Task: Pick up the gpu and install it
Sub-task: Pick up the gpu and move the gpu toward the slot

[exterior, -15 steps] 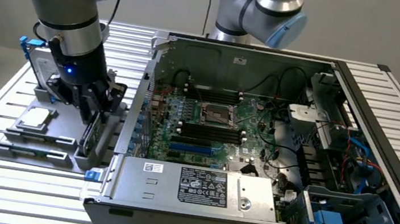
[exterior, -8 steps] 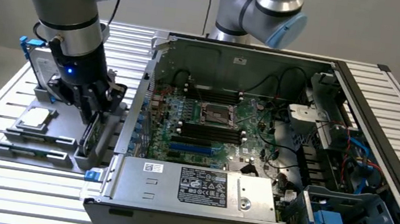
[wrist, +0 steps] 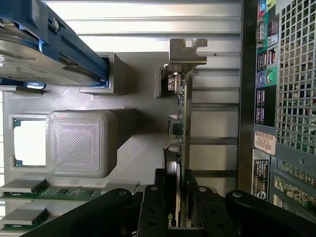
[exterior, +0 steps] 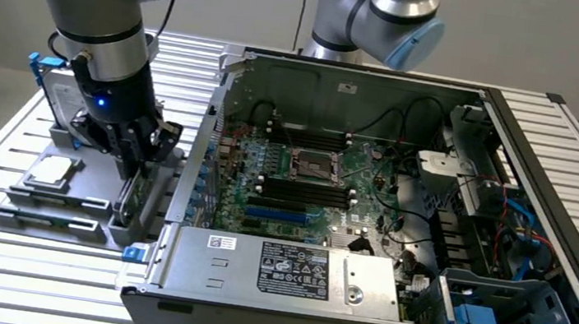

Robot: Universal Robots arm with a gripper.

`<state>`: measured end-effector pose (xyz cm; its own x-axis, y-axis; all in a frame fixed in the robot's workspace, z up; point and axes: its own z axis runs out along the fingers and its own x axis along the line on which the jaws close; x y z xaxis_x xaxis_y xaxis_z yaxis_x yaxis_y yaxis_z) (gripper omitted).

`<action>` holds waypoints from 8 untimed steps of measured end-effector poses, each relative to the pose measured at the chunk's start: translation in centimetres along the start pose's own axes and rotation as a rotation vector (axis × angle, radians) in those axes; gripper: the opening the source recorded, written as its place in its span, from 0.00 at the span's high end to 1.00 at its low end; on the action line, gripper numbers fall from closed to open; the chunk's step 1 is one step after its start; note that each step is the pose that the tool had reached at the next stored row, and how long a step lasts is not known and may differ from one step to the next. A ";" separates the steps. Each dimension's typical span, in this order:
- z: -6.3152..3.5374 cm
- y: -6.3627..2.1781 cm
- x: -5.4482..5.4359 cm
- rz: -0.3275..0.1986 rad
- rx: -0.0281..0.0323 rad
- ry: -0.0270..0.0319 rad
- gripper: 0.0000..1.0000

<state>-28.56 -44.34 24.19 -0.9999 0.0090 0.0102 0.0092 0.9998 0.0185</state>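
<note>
The gpu point(exterior: 132, 196) stands edge-on in a slot of the grey parts holder point(exterior: 51, 211), just outside the open computer case's point(exterior: 375, 189) wall on the exterior view's left. My gripper point(exterior: 135, 161) is lowered straight onto it. In the wrist view the thin card point(wrist: 178, 123) runs away from my gripper point(wrist: 177, 207), its metal bracket at the far end. One black finger sits on each face of the card, with no gap showing. The card's lower edge still rests in the holder.
On the same holder are a silver hard drive in a blue frame point(exterior: 56, 88), a square processor chip point(exterior: 50, 172) and memory sticks point(exterior: 45, 219). The case's rear panel point(wrist: 286, 98) stands close beside the card. A second arm point(exterior: 379, 16) hangs behind the case.
</note>
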 end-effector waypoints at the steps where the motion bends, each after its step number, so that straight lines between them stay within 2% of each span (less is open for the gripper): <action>1: 0.00 0.00 0.0 0.000 0.0000 0.0000 0.74; 8: 0.00 0.00 0.0 0.000 0.0000 -0.0001 0.74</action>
<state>-28.56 -44.34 24.18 -0.9999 0.0090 0.0101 0.0092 0.9998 0.0185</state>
